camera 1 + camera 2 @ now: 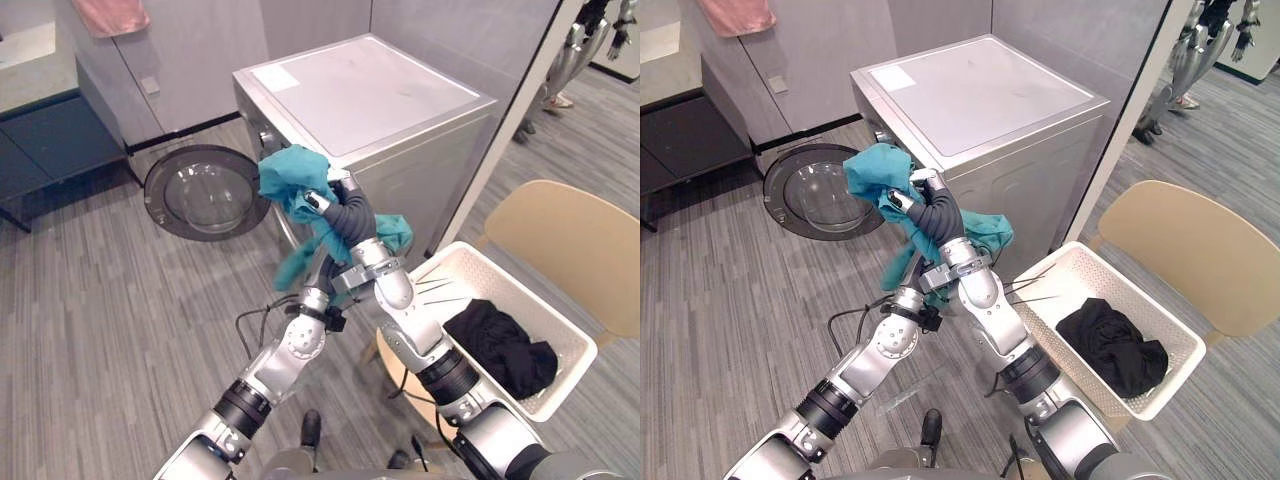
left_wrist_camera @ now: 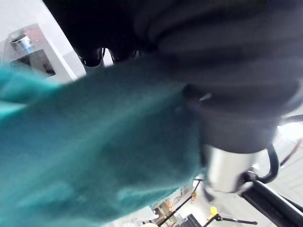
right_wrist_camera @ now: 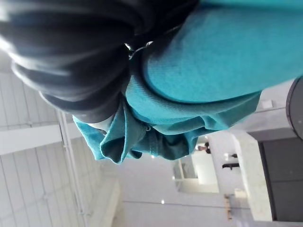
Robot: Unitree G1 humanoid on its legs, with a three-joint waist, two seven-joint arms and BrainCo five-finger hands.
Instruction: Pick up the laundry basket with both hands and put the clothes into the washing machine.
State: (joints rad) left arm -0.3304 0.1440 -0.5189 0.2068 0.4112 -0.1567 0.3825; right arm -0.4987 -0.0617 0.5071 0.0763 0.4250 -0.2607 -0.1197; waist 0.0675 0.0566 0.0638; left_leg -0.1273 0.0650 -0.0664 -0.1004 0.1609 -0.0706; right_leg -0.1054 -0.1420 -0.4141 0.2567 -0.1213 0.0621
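Holds a teal garment (image 1: 292,180) aloft in the right hand (image 1: 345,215), pinched in curled fingers (image 1: 318,203) and bunched above the dark ribbed cover, with a long tail hanging down past the wrist. Poised just in front of the near top corner of the washing machine (image 1: 370,95), above the drum opening and beside the round glass door (image 1: 205,190), which is swung wide open toward the robot's left.

Has the left hand (image 1: 323,268) up under the hanging cloth, close behind the right wrist. Cannot tell whether spread or clenched, with the fingers hidden by fabric and arm. Seen from both wrist cameras as teal folds pressed against the dark ribbed cover.

Set on the seat of a tan chair (image 1: 580,240) to the robot's right, well apart from the raised garment: the white laundry basket (image 1: 530,295), touched by neither hand. Heaped toward its near right corner: black clothing (image 1: 500,350).

Draped against the grey wall panel at the far left: a pink cloth (image 1: 110,15). Below it all, a grey plank floor (image 1: 100,330).
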